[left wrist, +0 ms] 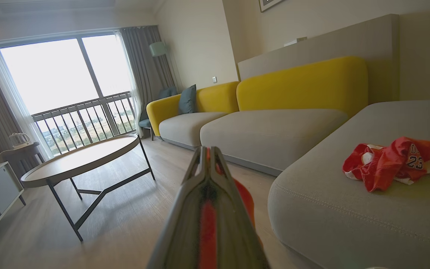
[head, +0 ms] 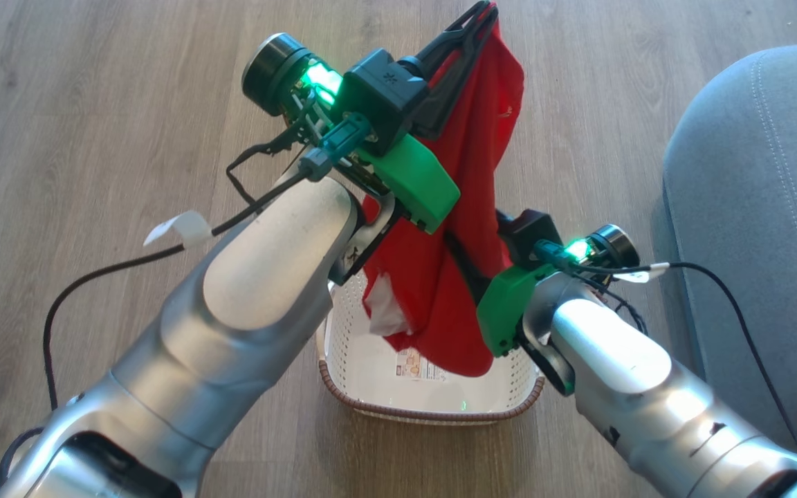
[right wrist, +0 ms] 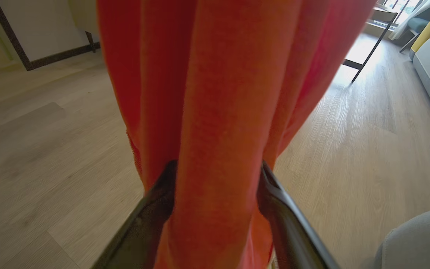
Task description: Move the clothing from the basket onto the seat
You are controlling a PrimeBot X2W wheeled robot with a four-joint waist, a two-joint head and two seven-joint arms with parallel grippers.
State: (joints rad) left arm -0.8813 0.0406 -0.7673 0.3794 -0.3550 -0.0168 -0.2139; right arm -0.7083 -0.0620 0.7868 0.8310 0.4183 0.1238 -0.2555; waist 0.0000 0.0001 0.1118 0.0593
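Observation:
My left gripper (head: 476, 19) is raised above the basket and shut on the top of a long red garment (head: 471, 207); in the left wrist view its fingers (left wrist: 208, 157) are pressed together with red cloth between them. The garment hangs down into the cream basket (head: 433, 415), showing a white patch (head: 386, 315). Lower down, my right gripper (right wrist: 217, 166) is open, its dark fingers standing on either side of the hanging fabric (right wrist: 218, 93). The grey seat (head: 751, 173) lies to the right. More red and white clothing (left wrist: 394, 162) lies bunched on the seat (left wrist: 349, 216).
The basket stands on the wooden floor (head: 94, 104) close to the seat's edge. A round coffee table (left wrist: 80, 158) on dark legs stands further out in the room. A yellow-backed sofa (left wrist: 301, 82) runs along the wall. Black cables trail from both forearms.

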